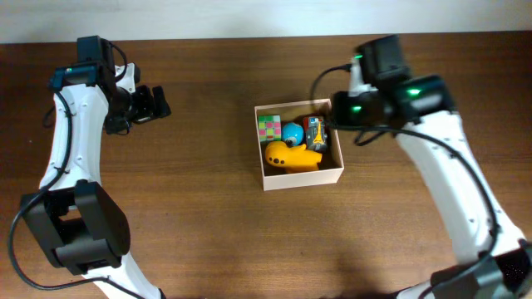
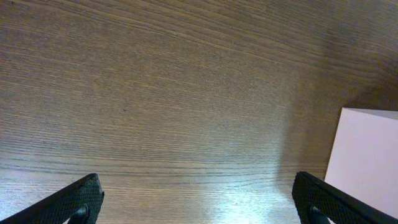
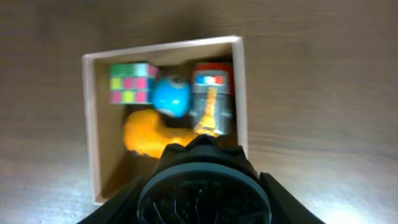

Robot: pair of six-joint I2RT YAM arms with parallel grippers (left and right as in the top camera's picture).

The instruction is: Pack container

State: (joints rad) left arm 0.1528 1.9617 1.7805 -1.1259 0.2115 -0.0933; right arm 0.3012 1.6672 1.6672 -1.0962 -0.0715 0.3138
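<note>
The container [image 1: 301, 178] is a square cream-walled box at the table's middle, also in the right wrist view [image 3: 90, 124]. It holds a pastel puzzle cube [image 1: 268, 127], a blue ball [image 1: 293, 132], a yellow toy [image 1: 291, 156] and a grey toy with a red end [image 1: 315, 133]. My right gripper [image 1: 337, 124] hovers over the box's right wall. Its fingers [image 3: 202, 208] flank a dark round object with a teal rim [image 3: 202, 190]. My left gripper [image 1: 158, 104] is open and empty over bare wood to the box's left [image 2: 199, 190].
The wooden table [image 1: 199, 216] runs all around the box. A corner of the box's pale wall [image 2: 367, 155] shows at the right of the left wrist view.
</note>
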